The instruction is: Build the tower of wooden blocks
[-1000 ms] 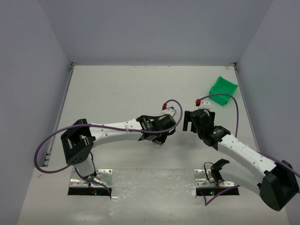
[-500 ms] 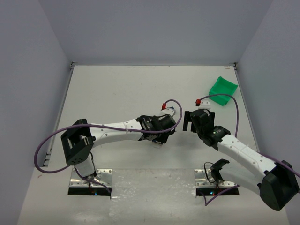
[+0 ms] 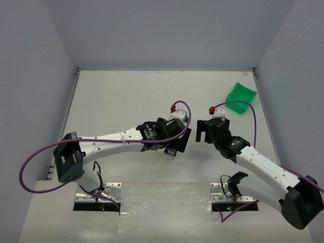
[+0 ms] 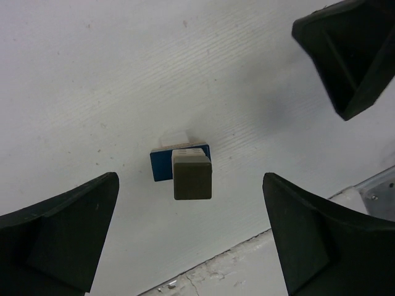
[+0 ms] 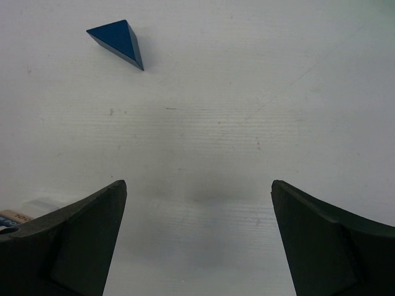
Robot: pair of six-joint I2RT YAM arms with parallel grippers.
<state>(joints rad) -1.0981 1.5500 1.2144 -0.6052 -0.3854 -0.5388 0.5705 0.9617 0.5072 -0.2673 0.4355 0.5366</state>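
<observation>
- The left end effector (image 4: 190, 180) stands wide and holds nothing. It hangs straight above the tower (image 4: 192, 179), and its fingers do not touch the blocks.
- The tower stands on the table (image 4: 92, 74), and from above it shows three levels: a beige block at the bottom, a blue block (image 4: 160, 168) on it, and a grey-brown block on top.
- The right end effector (image 5: 197, 185) is also wide and empty, and it points down at bare table.
- The roof piece (image 5: 117, 40) is not on the tower. It lies alone on the table, ahead of the right end effector and to the left in the right wrist view, well apart from the fingers.
- Its long edge runs diagonally in that view, so I judge the wrist must turn before the fingers can close across it.
- Only the right wrist view shows the whole roof piece, so I think the right arm is better placed to take it.
- In the top view the two end effectors are near each other at the middle of the table, so there is little room between them.
- The table is white and flat. A green bin (image 3: 240, 95) sits far to the right, and plain walls close three sides.
</observation>
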